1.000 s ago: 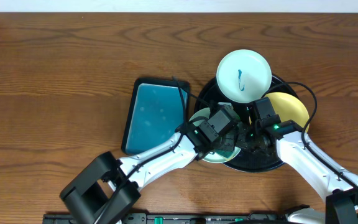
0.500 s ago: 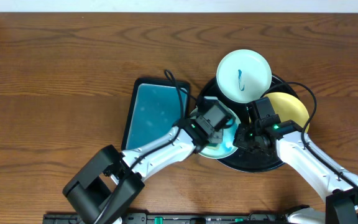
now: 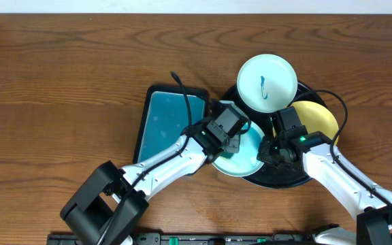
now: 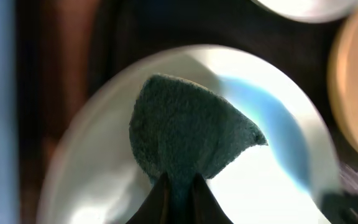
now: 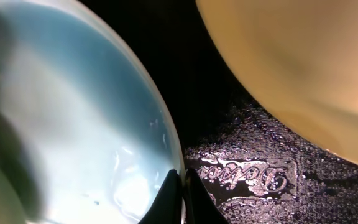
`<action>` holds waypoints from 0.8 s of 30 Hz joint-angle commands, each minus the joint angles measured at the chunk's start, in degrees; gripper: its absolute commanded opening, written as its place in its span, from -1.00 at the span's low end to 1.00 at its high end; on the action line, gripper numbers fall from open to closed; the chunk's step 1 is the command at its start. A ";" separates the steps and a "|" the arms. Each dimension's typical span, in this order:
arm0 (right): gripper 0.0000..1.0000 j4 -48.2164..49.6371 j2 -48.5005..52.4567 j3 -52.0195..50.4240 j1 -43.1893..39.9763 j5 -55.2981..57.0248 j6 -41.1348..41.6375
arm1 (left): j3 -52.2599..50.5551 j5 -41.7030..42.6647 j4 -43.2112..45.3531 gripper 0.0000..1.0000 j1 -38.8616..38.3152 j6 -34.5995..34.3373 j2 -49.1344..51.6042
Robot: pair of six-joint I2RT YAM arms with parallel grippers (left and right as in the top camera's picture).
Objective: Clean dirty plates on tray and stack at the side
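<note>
Pinching a dark blue-green cloth [image 4: 185, 134] between closed tips, the left claw [image 4: 179, 194] holds it over the near mint plate [image 3: 243, 160], apparently pressed on its face, though blur leaves that unsure. The right claw [image 5: 180, 186] is closed on that plate's right rim, and the plate overlaps the left edge of the black tray [image 3: 286, 179], beside the teal tray [image 3: 169, 126]. Farther back, the yellow plate [image 3: 318, 117] lies in the black tray's right part, and the second mint plate [image 3: 267, 83], bearing a blue mark, rests on its far rim.

My left arm [image 3: 169, 161] reaches in from the lower left, left fingers [image 4: 154, 205] pinched tight. My right arm [image 3: 332, 170] angles in opposite, right fingers [image 5: 163, 208] clamped too.
</note>
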 commanded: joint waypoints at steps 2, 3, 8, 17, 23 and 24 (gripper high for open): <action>-0.98 -0.15 -0.28 0.33 -0.26 0.83 0.35 | 0.02 8.85 -0.09 -0.85 -2.89 -0.50 -1.46; -0.98 -0.15 -0.28 0.31 -0.26 0.83 0.37 | 0.02 8.81 -0.11 -0.85 -3.74 -0.50 -1.46; -0.98 -0.17 -0.28 0.33 -0.24 0.83 0.35 | 0.02 6.75 1.42 -0.85 -6.56 -2.73 -0.74; -0.98 -0.17 -0.28 0.33 -0.24 0.61 0.37 | 0.00 0.50 2.03 -0.85 -6.64 -3.74 2.47; -0.98 -0.20 -0.28 0.31 -0.24 0.59 0.35 | -0.04 -1.62 1.55 -0.85 -5.31 -3.26 4.90; -0.98 -0.22 -0.28 0.33 -0.24 0.59 0.35 | -0.04 -2.99 1.16 -0.85 -4.07 -3.26 4.72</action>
